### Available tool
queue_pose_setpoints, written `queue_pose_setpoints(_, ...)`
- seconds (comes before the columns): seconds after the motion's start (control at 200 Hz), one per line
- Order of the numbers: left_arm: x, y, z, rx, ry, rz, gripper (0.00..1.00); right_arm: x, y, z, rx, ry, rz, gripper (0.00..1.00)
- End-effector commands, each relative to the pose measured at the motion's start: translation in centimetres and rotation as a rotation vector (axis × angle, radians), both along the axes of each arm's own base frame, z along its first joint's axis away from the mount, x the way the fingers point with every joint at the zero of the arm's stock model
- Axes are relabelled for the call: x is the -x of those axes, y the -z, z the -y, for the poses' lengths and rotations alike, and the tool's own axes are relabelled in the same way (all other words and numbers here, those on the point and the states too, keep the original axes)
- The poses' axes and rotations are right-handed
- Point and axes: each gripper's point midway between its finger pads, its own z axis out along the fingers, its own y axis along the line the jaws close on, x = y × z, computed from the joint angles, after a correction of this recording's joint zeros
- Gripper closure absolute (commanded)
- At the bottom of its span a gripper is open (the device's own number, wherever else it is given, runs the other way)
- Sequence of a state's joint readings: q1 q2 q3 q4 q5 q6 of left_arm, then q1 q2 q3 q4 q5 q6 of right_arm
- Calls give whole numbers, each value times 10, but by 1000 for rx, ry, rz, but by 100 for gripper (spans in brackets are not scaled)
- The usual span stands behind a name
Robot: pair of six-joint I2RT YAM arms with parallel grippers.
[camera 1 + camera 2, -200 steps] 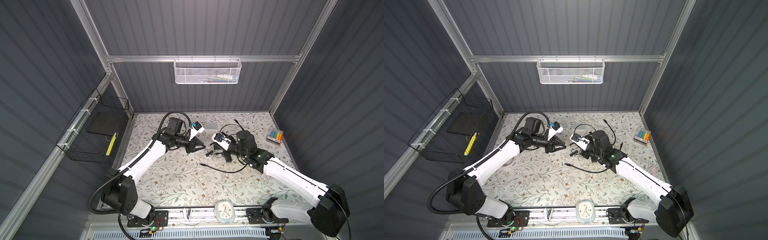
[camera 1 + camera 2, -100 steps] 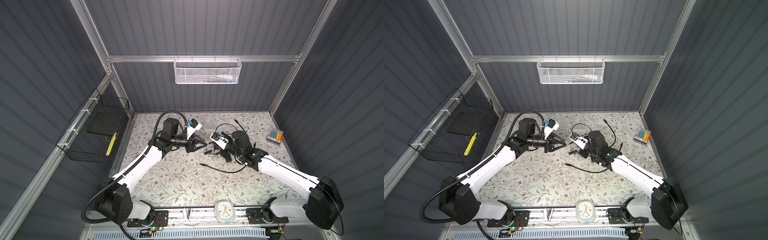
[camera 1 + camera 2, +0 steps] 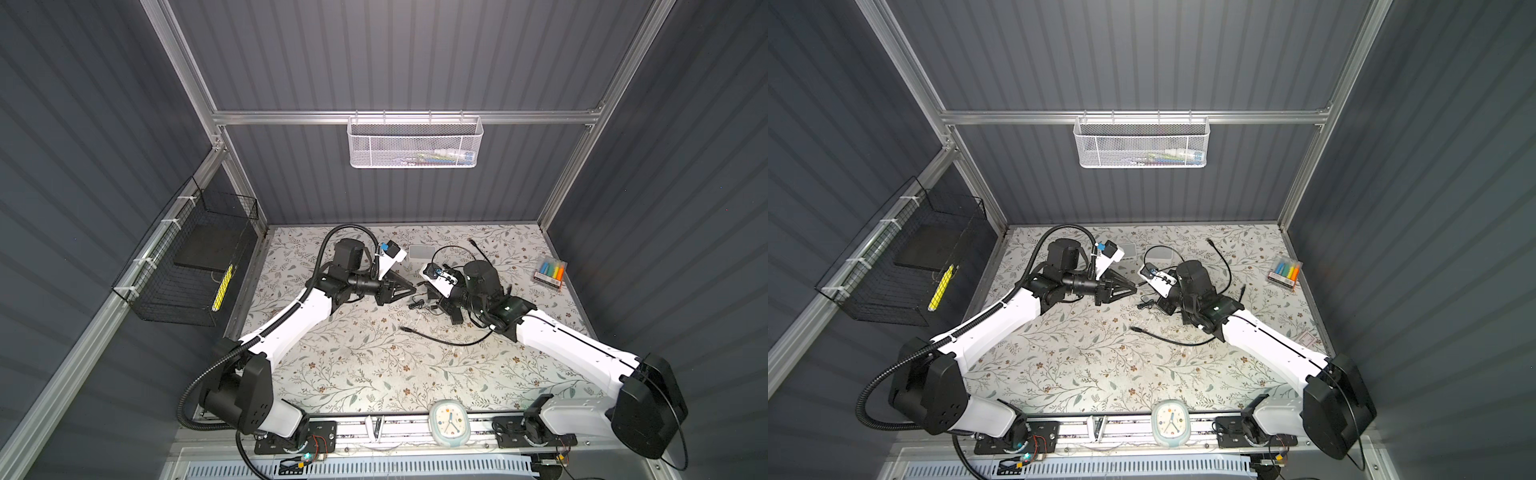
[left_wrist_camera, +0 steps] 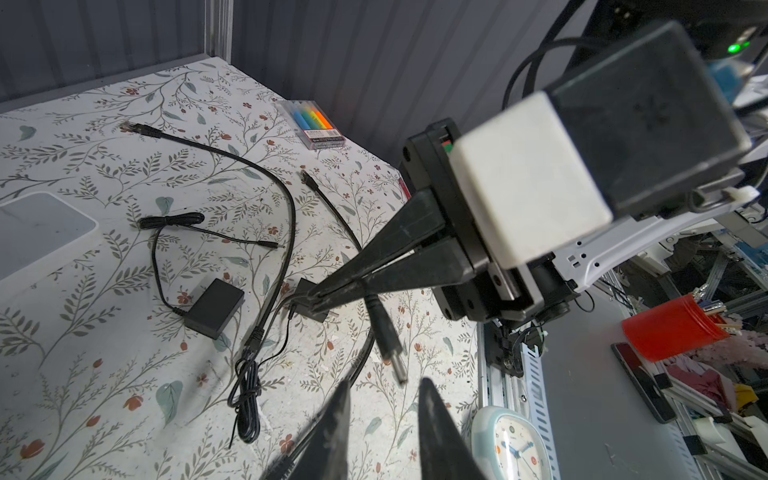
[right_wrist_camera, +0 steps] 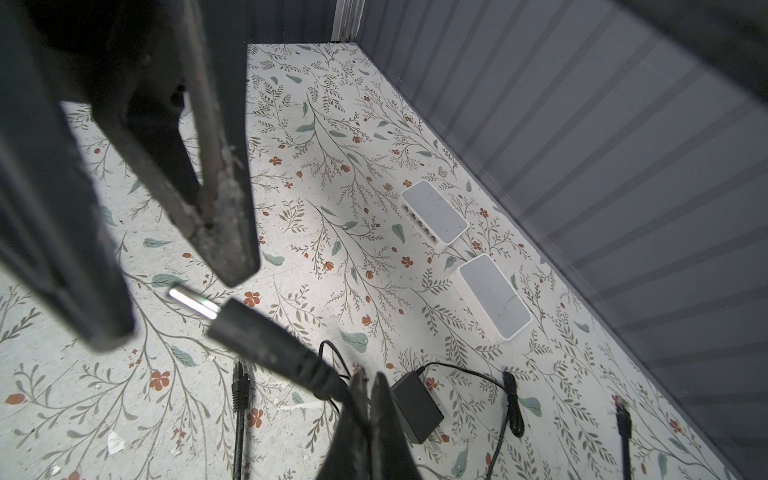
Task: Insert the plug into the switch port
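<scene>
A black barrel plug [image 5: 249, 328] with a metal tip hangs above the mat. My right gripper [image 5: 368, 382] is shut on the cable just behind it. In the left wrist view the plug [image 4: 384, 328] points its tip at the gap of my left gripper [image 4: 384, 390], which is open, its fingertips [image 4: 340, 399] either side of the tip without touching it. In both top views the two grippers meet tip to tip at mid-table, left gripper [image 3: 410, 289] and right gripper [image 3: 420, 286]. A white switch [image 5: 434, 212] with a row of ports lies by the back wall, beside a second white box [image 5: 494, 295].
A black power adapter [image 4: 214, 307] and loose black cables [image 4: 286, 199] lie on the floral mat under the grippers. A marker pack [image 3: 549, 272] sits at the right edge and a clock [image 3: 449, 428] at the front. A black wire basket [image 3: 195, 266] hangs on the left wall.
My left gripper has barely moved, and its jaws have narrowed. The right gripper has shifted slightly left, still shut on the cable.
</scene>
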State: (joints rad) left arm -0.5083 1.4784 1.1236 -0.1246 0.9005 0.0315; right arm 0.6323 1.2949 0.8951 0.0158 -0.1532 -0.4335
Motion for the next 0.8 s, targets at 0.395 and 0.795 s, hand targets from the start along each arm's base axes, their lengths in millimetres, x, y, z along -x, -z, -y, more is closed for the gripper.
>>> queue_pose_setpoints(0.395,-3,-3,1,-5,-17,23,93,-1,-19,-7,-40,-11,36,100)
queue_pose_setpoints(0.795,-5,-9,-2,-16,-41,57,78,-2,-11,-8,-14,-8,28,100)
